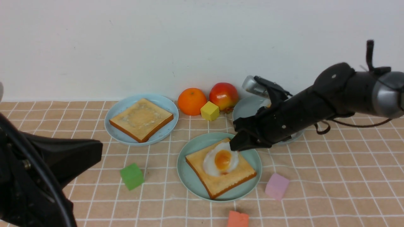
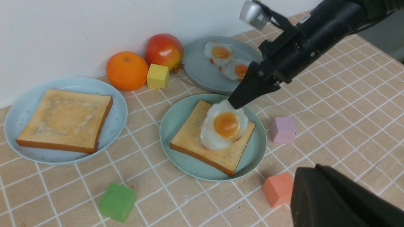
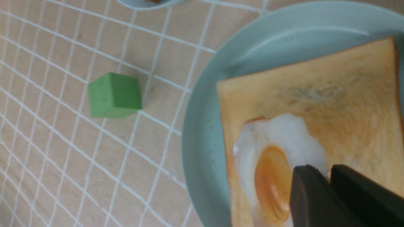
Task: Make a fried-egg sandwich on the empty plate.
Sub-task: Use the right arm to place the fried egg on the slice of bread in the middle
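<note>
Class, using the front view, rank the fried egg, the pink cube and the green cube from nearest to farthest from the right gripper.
1. fried egg, on the toast, at the right gripper.
2. pink cube, to the robot's right.
3. green cube, far to the left.

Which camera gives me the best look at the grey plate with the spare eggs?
The left wrist view: the grey plate shows almost whole there, with two fried eggs on it. In the front view the right arm covers most of it, leaving mainly its left part. The right wrist view does not show it.
</note>
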Controlling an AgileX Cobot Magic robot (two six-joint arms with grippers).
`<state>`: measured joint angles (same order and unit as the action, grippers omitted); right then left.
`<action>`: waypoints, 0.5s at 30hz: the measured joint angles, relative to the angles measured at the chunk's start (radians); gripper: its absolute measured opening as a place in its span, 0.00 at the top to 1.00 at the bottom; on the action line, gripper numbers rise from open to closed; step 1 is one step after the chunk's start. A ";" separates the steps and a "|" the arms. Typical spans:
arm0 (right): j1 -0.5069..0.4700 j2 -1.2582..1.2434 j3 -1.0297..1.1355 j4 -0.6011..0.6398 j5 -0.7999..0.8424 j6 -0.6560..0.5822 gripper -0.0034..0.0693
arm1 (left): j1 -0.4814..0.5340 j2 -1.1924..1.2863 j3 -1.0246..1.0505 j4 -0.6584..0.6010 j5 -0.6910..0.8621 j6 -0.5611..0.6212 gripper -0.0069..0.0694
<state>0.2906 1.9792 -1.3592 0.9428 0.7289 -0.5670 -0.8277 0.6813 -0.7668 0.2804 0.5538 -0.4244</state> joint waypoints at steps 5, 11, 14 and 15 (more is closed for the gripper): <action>0.000 0.013 0.000 -0.016 -0.004 0.047 0.83 | 0.000 0.000 0.000 0.000 0.007 0.000 0.90; 0.000 0.013 0.000 -0.113 -0.010 0.114 0.63 | 0.000 0.000 0.000 -0.002 0.016 0.000 0.89; -0.013 0.003 0.000 -0.166 0.006 0.136 0.48 | 0.000 0.005 0.000 -0.006 0.028 -0.001 0.89; -0.023 -0.008 0.000 -0.186 0.021 0.139 0.43 | 0.000 0.010 0.000 -0.007 0.036 -0.004 0.89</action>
<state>0.2676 1.9715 -1.3592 0.7564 0.7499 -0.4279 -0.8277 0.6912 -0.7668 0.2737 0.5901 -0.4281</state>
